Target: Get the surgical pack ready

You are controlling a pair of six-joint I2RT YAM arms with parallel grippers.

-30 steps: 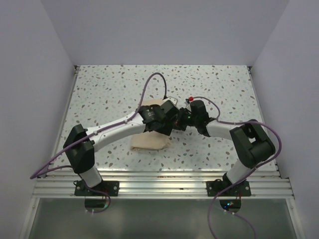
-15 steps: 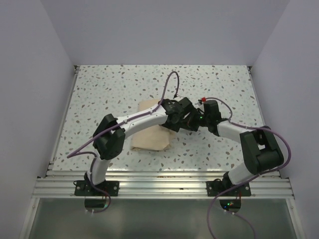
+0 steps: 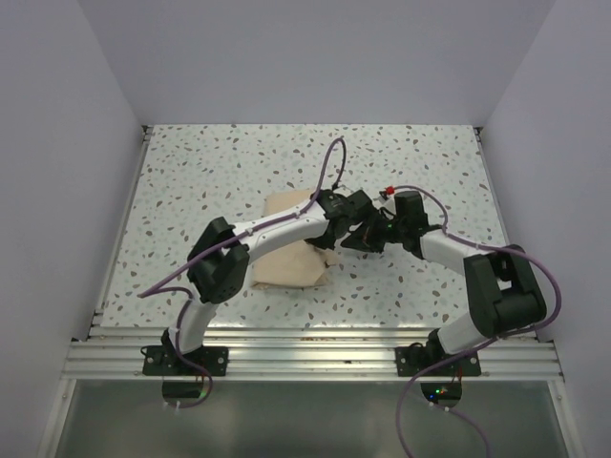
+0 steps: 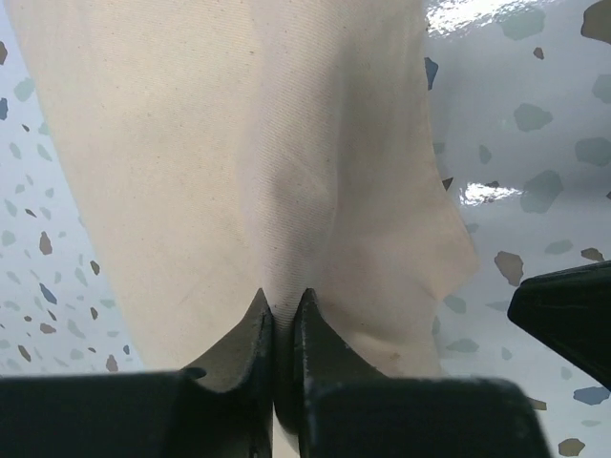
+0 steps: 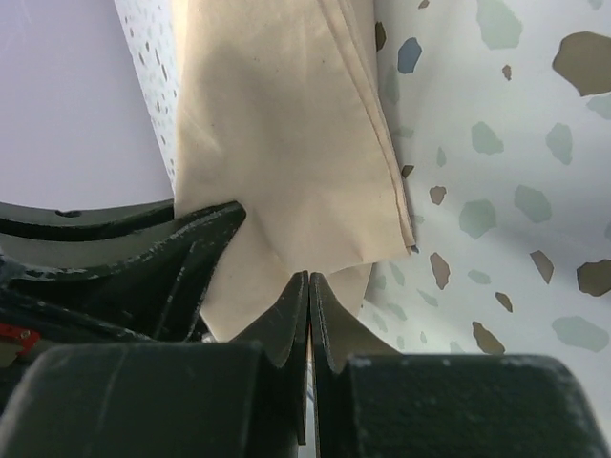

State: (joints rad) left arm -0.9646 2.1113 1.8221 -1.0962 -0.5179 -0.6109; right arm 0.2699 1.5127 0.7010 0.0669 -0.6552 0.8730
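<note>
Left gripper [image 4: 283, 303] shifted toward 3 o'clock, now pinching a fold of the surgical pack [image 4: 239, 143]; right gripper [image 5: 308, 281] clenched at its edge; table [image 3: 220, 162] open toward 12 o'clock.

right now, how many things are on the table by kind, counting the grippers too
surgical pack, tan cloth: 1
grippers, black: 2 (left gripper, right gripper)
total: 3
</note>
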